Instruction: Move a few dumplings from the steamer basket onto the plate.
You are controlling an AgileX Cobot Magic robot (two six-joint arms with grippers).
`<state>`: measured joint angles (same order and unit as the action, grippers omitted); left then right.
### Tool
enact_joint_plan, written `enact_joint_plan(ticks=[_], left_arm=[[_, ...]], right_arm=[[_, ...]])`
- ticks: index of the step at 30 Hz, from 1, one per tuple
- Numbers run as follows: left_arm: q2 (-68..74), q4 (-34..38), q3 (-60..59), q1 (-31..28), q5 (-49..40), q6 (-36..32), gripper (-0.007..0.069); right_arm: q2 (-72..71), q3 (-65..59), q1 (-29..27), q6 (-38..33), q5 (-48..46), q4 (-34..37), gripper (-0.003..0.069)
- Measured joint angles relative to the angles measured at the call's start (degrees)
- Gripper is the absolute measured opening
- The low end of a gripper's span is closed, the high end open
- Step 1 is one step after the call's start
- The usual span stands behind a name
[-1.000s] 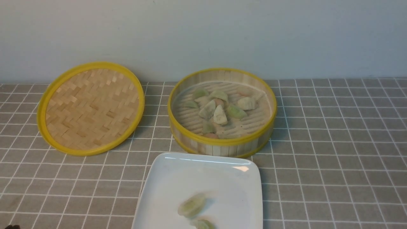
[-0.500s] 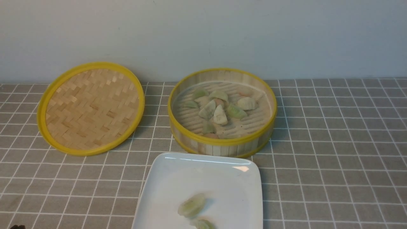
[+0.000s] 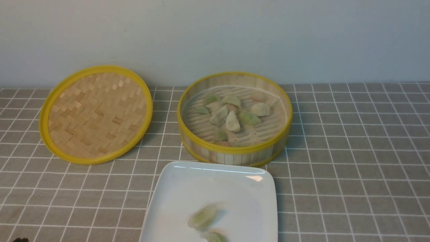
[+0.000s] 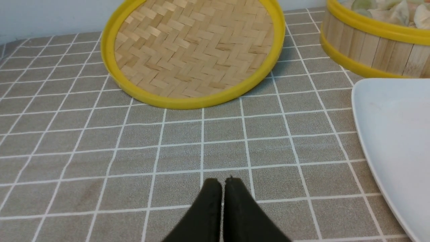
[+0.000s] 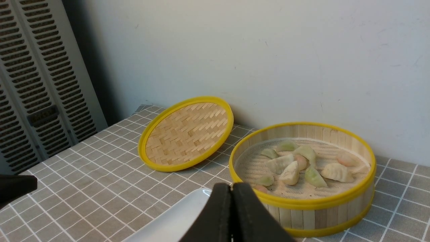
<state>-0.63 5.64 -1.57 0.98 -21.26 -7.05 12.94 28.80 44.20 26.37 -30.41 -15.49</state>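
Two dumplings (image 3: 203, 216) already lie on the plate (image 3: 174, 188), both down at its near end, one of them right at the bottom edge of the front view. That is my first worry: anything added there could nudge them toward the rim, and the glossy surface looks slick.

The rest sit in the basket (image 3: 235, 151) just behind the plate, most bunched in a pile (image 3: 228, 116) near the middle, touching and overlapping. A gripper going in there might catch two at once, or squash a soft one against the slatted floor. The upright wall also stands between basket and plate, so a low carry could clip the yellow rim and knock the dumpling loose onto the counter (image 3: 352, 151).

The left gripper (image 4: 221, 183) has its jaws pressed together, holding nothing, low over the counter near the lid (image 4: 191, 50). The right gripper (image 5: 231, 188) is likewise closed and empty, held high and well back from the plate and basket. Either must spread its jaws before reaching in; going in closed would only shove dumplings about.
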Motion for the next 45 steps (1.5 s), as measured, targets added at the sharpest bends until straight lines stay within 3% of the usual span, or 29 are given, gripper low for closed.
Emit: enact_joint_plan(ticks=[13, 21, 27, 29, 34, 35, 39, 45], left_arm=[[0.0, 0.0, 0.0, 0.0, 0.0, 0.0, -0.0005], [0.0, 0.0, 0.0, 0.0, 0.0, 0.0, -0.0005], [0.0, 0.0, 0.0, 0.0, 0.0, 0.0, -0.0005], [0.0, 0.0, 0.0, 0.0, 0.0, 0.0, -0.0005], [0.0, 0.0, 0.0, 0.0, 0.0, 0.0, -0.0005], [0.0, 0.0, 0.0, 0.0, 0.0, 0.0, -0.0005], [0.0, 0.0, 0.0, 0.0, 0.0, 0.0, -0.0005], [0.0, 0.0, 0.0, 0.0, 0.0, 0.0, -0.0005]], right_arm=[[0.0, 0.0, 0.0, -0.6, 2.0, -0.4, -0.0015], [0.0, 0.0, 0.0, -17.0, 6.1, 13.0, -0.0015], [-0.4, -0.3, -0.6, -20.0, 6.4, 13.9, -0.0015], [-1.7, -1.5, -4.5, -20.5, 7.6, 13.9, -0.0015], [-2.8, -9.5, -23.5, -20.8, 10.1, 13.2, -0.0015], [-2.9, -9.5, -24.2, -20.8, 10.1, 13.1, -0.0015], [-5.2, -19.5, -36.3, -20.9, 10.1, 12.9, -0.0015], [-11.4, -28.6, -41.6, -20.9, 9.7, 12.9, -0.0015]])
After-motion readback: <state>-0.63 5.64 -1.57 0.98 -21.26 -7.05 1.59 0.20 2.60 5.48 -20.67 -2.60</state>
